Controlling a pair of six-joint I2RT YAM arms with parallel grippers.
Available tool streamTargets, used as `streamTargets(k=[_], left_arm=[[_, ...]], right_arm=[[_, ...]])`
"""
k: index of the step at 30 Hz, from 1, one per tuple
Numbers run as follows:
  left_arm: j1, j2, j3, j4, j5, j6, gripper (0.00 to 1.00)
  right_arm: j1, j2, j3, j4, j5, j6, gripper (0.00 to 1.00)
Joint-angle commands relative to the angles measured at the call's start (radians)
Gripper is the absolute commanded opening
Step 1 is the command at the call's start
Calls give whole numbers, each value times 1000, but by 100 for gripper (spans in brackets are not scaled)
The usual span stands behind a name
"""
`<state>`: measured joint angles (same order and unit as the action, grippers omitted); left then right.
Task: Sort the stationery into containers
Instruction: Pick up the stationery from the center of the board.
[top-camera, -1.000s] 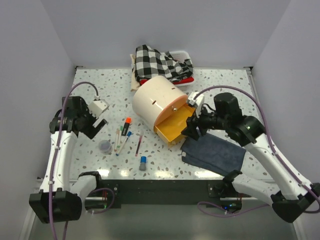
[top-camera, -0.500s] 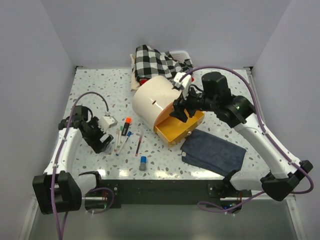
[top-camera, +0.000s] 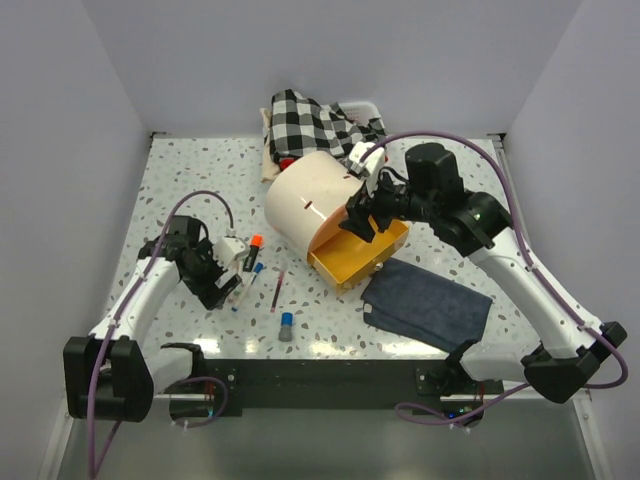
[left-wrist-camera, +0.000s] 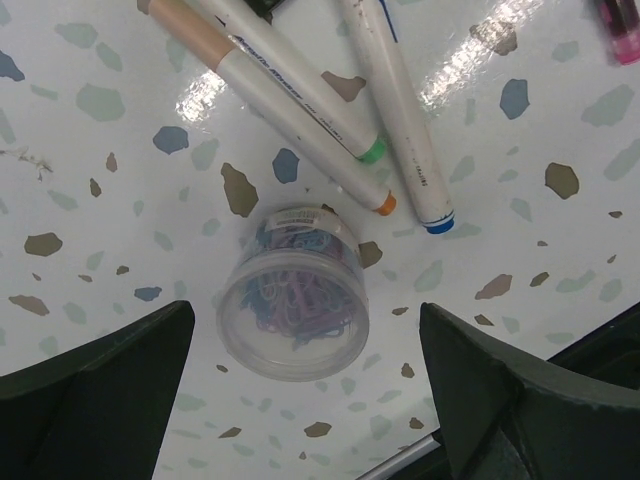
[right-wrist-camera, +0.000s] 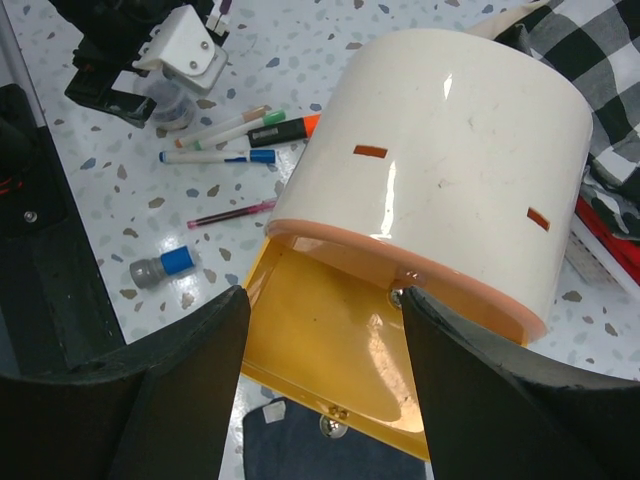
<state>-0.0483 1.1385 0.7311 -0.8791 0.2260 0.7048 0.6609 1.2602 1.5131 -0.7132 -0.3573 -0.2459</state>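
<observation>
A small clear round pot (left-wrist-camera: 293, 295) of coloured paper clips stands on the table between the fingertips of my open left gripper (left-wrist-camera: 305, 308), which hovers over it without touching. In the top view this gripper (top-camera: 222, 281) hides the pot. Thin pens (left-wrist-camera: 300, 85) lie just beyond the pot. The orange-capped marker (top-camera: 255, 243), dark red pencil (top-camera: 278, 290) and blue-capped tube (top-camera: 286, 325) lie nearby. My right gripper (right-wrist-camera: 325, 295) is open and empty above the pulled-out yellow drawer (right-wrist-camera: 330, 350) of the cream drum cabinet (top-camera: 315, 200).
A dark blue cloth (top-camera: 430, 300) lies right of the drawer, touching its front. The white tray with checked fabric (top-camera: 320, 125) stands behind the cabinet. Grey walls close in the table on the left, right and back.
My left gripper has swung down and right until it is over the clear pot. My right gripper has risen from the drawer's front to above the open drawer, then held still.
</observation>
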Motion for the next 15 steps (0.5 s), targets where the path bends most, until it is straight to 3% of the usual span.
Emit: streamTargets(k=[1,6,10,15], left_arm=[[-4,26,5,51,-62,-22,100],[-4,30,5,51,-67,-13,100],[-4,38,-1,28,-53,-13,86],[-2,33,-21,2,-28,-22,80]], right_arm=[[2,-42,-19,54,11,11,66],[2,-51,-25,49,21,7,66],[-1,-59,-37,54,27,5,66],[-6,-71,-59,61,32,5,66]])
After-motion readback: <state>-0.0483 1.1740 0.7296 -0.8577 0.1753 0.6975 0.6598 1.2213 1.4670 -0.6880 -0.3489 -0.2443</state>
